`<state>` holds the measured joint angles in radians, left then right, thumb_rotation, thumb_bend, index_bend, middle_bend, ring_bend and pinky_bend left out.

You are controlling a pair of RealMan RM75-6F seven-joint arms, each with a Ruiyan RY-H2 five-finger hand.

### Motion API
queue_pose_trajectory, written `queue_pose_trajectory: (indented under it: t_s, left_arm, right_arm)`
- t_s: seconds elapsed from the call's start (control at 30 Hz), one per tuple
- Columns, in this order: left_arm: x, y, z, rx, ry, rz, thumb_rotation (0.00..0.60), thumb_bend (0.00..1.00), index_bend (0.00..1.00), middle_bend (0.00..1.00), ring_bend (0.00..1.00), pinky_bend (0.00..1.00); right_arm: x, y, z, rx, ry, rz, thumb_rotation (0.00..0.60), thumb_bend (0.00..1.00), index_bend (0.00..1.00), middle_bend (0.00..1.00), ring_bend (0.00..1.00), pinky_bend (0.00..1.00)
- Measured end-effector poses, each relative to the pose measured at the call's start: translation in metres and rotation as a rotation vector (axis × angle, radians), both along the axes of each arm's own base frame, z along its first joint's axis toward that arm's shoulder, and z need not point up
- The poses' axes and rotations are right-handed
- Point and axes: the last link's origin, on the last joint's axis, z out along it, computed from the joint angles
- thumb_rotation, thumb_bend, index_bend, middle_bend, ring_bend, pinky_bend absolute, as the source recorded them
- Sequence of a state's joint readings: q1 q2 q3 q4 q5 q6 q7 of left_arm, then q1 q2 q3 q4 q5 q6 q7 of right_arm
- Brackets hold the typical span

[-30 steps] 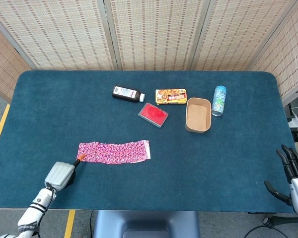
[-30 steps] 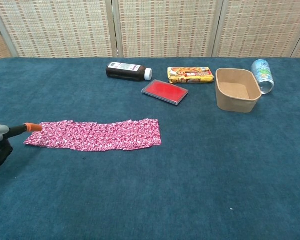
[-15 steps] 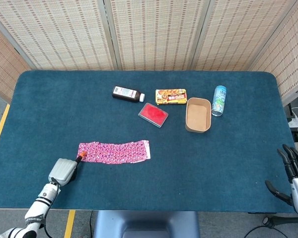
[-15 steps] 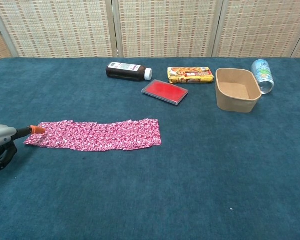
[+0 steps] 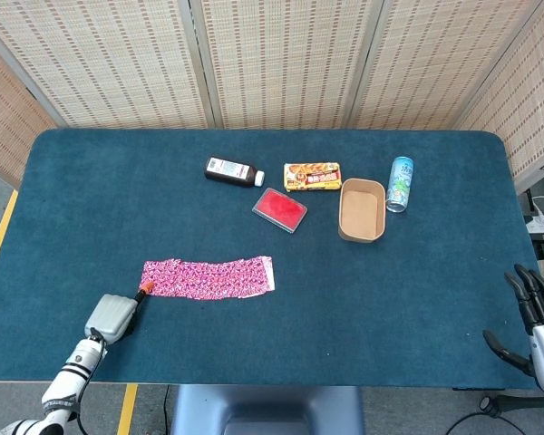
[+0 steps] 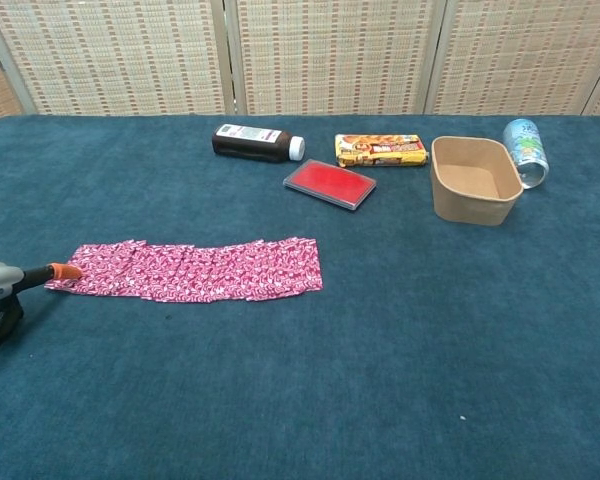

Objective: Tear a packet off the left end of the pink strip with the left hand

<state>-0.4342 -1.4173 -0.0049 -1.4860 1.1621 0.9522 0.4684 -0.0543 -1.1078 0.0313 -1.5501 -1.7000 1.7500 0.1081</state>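
At the near-left part of the blue counter (image 5: 91, 208) the pink strip (image 5: 208, 277) lay flat and whole, no packet torn off yet. Beside its left end sat the left hand (image 5: 111, 317), one orange fingertip (image 6: 66, 271) touching that end; whether it pinched the end packet could not be told. Off the counter's right edge the right hand (image 5: 532, 319) hung with fingers spread, holding nothing. Judged as the approach-to-grasp step: next would come a firm pinch on the end packet, then a pull away.
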Motion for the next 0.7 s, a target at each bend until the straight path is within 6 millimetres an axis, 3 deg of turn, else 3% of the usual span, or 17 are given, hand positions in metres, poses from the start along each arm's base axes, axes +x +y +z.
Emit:
queue_pose_trajectory:
  t_s: [0.27, 0.7]
  left_arm:
    - [-0.004, 0.0, 0.003, -0.001, 0.024, 0.007, 0.6, 0.83, 0.03, 0.77, 0.72, 0.59]
    - [-0.02, 0.002, 0.027, 0.068, 0.091, 0.051, 0.6, 0.83, 0.1, 0.77, 0.72, 0.59]
  right_arm:
    - [0.0, 0.0, 0.0, 0.007, 0.0, -0.001, 0.6, 0.13, 0.0, 0.0, 0.0, 0.28]
    - [0.0, 0.0, -0.001, 0.008, -0.001, -0.002, 0.6, 0.13, 0.0, 0.0, 0.0, 0.28]
